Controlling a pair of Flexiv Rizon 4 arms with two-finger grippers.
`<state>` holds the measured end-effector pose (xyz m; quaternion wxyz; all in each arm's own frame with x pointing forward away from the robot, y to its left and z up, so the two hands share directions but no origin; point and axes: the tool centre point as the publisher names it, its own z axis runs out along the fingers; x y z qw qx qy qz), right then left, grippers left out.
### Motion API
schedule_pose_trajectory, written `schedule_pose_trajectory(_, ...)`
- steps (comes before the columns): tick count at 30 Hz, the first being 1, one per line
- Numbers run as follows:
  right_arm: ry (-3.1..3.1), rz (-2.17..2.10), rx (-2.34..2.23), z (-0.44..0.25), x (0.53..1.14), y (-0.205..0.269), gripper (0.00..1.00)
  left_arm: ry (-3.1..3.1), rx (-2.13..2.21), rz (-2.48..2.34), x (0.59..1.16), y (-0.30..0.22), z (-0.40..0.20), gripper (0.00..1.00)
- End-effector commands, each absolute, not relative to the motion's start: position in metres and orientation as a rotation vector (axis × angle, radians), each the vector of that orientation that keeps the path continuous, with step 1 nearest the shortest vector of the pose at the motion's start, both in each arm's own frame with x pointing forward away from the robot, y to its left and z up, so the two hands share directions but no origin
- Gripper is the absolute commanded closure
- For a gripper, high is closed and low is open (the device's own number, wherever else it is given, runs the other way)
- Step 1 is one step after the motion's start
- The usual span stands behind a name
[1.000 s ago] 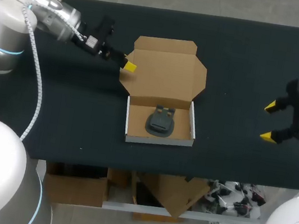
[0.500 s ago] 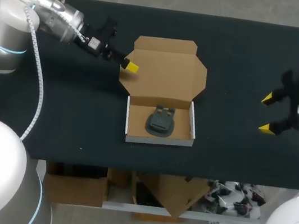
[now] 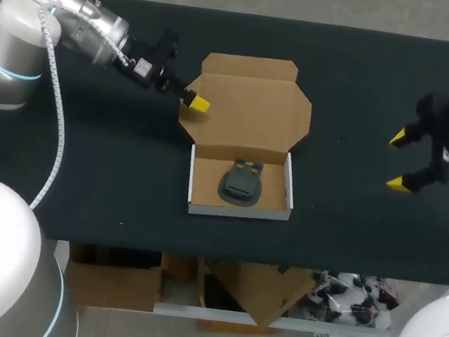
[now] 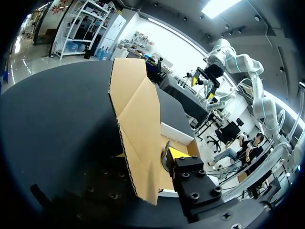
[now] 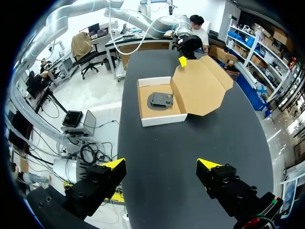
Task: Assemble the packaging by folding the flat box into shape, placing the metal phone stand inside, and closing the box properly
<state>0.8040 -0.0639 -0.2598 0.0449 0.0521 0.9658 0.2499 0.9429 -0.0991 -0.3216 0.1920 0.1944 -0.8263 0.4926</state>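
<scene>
The box's white tray (image 3: 237,211) sits at mid-table with the dark metal phone stand (image 3: 242,182) lying inside it. Its brown lid (image 3: 252,104) lies open behind the tray. My left gripper (image 3: 194,101) is at the lid's left edge. In the left wrist view the lid's side flap (image 4: 138,119) stands between the fingers of my left gripper (image 4: 150,155). One yellow fingertip (image 4: 178,152) sits a little off the cardboard, so the gripper is open. My right gripper (image 3: 398,161) hovers wide open and empty far to the right of the box. From it I see the tray (image 5: 162,120), the stand (image 5: 162,99) and the lid (image 5: 200,88) ahead.
The dark table (image 3: 80,163) is bare to the left and right of the box. Its front edge runs just below the tray.
My left gripper's fingers have narrowed around the lid's left flap and edged slightly right. My right arm has lifted toward the far side and shifted a little left, still wide open.
</scene>
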Motion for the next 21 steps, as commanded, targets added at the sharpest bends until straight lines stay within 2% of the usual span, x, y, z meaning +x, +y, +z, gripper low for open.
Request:
schedule_pose_trajectory(1, 2.957, 0.761, 0.151, -0.256, 0.8051, -0.0631, 0.0, -2.306, 0.539, 1.393, 0.9419, -0.0977, -0.3245, 0.66)
schedule_pose_trajectory(7, 2.957, 0.754, 0.138, -0.254, 0.8068, -0.062, 0.0, -2.29, 0.535, 1.412, 0.9379, -0.0983, -0.3261, 0.73)
schedule_pose_trajectory(9, 2.957, 0.751, 0.133, -0.2528, 0.8071, -0.0614, 0.0, -2.287, 0.535, 1.417, 0.937, -0.0985, -0.3264, 0.79)
schedule_pose_trajectory(21, 2.96, 0.745, 0.12, -0.2517, 0.808, -0.0603, 0.0, -2.282, 0.518, 1.434, 0.9365, -0.1006, -0.3228, 0.82)
